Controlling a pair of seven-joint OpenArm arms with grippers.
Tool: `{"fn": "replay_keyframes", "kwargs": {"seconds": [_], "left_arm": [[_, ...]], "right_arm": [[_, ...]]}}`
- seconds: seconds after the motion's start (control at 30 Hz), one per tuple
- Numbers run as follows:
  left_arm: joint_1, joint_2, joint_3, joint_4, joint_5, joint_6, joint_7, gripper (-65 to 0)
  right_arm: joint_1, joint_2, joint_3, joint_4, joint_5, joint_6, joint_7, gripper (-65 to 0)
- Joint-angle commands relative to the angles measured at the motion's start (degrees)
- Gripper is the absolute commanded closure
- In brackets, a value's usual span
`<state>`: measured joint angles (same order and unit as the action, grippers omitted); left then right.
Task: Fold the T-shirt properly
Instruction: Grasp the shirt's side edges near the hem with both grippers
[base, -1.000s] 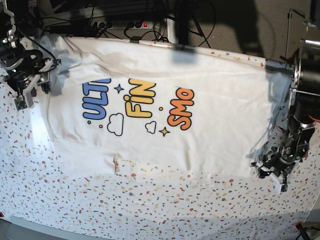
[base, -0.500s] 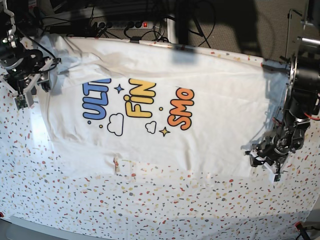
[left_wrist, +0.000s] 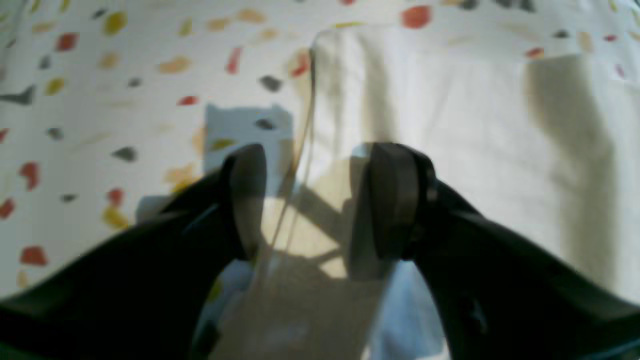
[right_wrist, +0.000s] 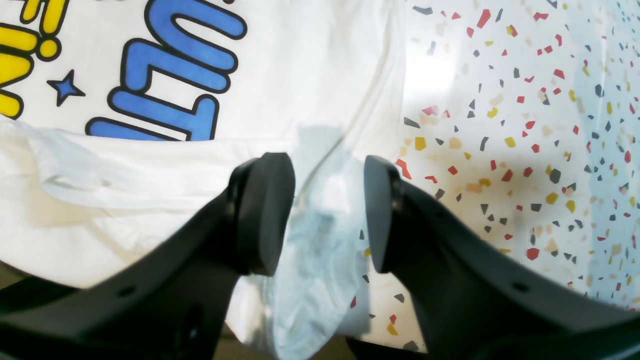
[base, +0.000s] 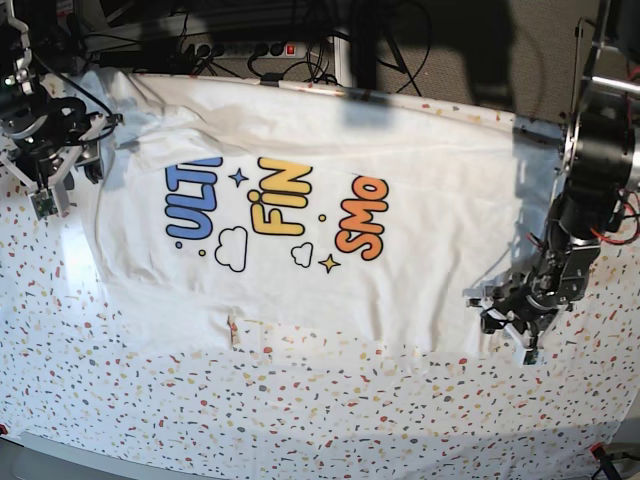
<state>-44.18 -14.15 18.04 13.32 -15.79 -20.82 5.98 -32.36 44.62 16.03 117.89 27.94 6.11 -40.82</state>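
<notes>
The white T-shirt (base: 430, 240) lies spread print-up on the speckled tablecloth (base: 300, 410). In the base view my left gripper (base: 505, 322) hangs over the shirt's near right corner. The left wrist view shows it open (left_wrist: 315, 200), its fingers (left_wrist: 390, 200) straddling the shirt's side edge, with white cloth (left_wrist: 450, 125) on the right. At the far left, my right gripper (base: 90, 160) sits by the shirt's left edge. It is open (right_wrist: 327, 210) too, and a rumpled fold of the shirt (right_wrist: 300, 75) lies between and below its fingers, beside the blue letters.
Cables and a power strip (base: 250, 48) run behind the table's back edge. The table's front edge (base: 100, 455) shows at the bottom left. Bare speckled cloth stretches in front of the shirt and to the right of it (right_wrist: 525, 125).
In the base view my left arm has swung leftward, bringing its gripper from off the shirt's right side onto its near right corner. The right arm has barely shifted.
</notes>
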Motion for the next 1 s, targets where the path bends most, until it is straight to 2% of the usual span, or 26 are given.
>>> {"fn": "replay_keyframes", "kwargs": {"seconds": [0.0,0.1,0.17,0.23,0.27,0.43,0.5,0.57,0.63,0.8,0.83,0.9,0.97], "left_arm": [[-1.7,-0.2,-0.1,0.5,0.6,-0.2,-0.1,-32.5],[-1.7,-0.2,-0.1,0.5,0.6,-0.1,-0.1,-27.8],[-1.7,-0.3,-0.1,0.5,0.6,1.9,0.0,-18.0],[-1.7,-0.3,-0.1,0.5,0.6,4.5,0.0,-2.6],[-1.7,-0.3,-0.1,0.5,0.6,4.8,0.0,0.0],[-1.7,-0.3,-0.1,0.5,1.3,4.8,-1.6,0.0],[-1.7,-0.3,-0.1,0.5,1.4,4.8,-1.8,0.0],[-1.7,-0.3,-0.1,0.5,1.4,4.8,-1.8,0.0],[-1.7,-0.3,-0.1,0.5,1.3,4.8,-1.7,0.0],[-1.6,-0.3,-0.1,0.5,1.3,4.8,-1.2,0.0],[-1.6,-0.3,-0.1,0.5,1.2,4.8,-1.2,0.0],[-1.6,-0.3,-0.1,0.5,1.2,4.8,-1.2,0.0],[-1.5,-0.2,-0.1,0.5,1.2,4.8,-1.2,0.0]], "right_arm": [[0.3,1.1,0.6,0.8,-0.9,-0.1,0.9,-26.5],[0.3,1.1,0.6,0.8,-0.9,-0.1,0.9,-26.5],[0.3,1.1,0.6,0.8,-0.9,-0.1,0.9,-26.5],[0.3,1.1,0.6,0.8,-0.9,-0.1,1.0,-26.5],[0.3,1.1,0.6,0.8,-0.9,-0.1,1.3,-26.5],[0.3,1.1,0.6,0.7,-1.2,-0.1,7.3,-26.5],[0.4,1.1,0.6,0.7,-3.6,-0.2,10.6,-26.5],[1.8,1.3,0.6,0.5,-2.9,-2.7,12.4,-26.5],[4.7,2.4,0.6,-0.9,0.9,-4.3,11.8,-26.5],[16.8,7.8,0.4,-9.6,12.5,-4.3,4.4,-26.5],[18.8,9.2,0.4,-11.6,14.3,-3.8,4.4,-26.5],[22.0,11.9,0.3,-15.5,17.5,-0.7,5.0,-26.5],[25.0,14.4,-0.2,-19.6,22.3,0.2,4.6,-26.5]]}}
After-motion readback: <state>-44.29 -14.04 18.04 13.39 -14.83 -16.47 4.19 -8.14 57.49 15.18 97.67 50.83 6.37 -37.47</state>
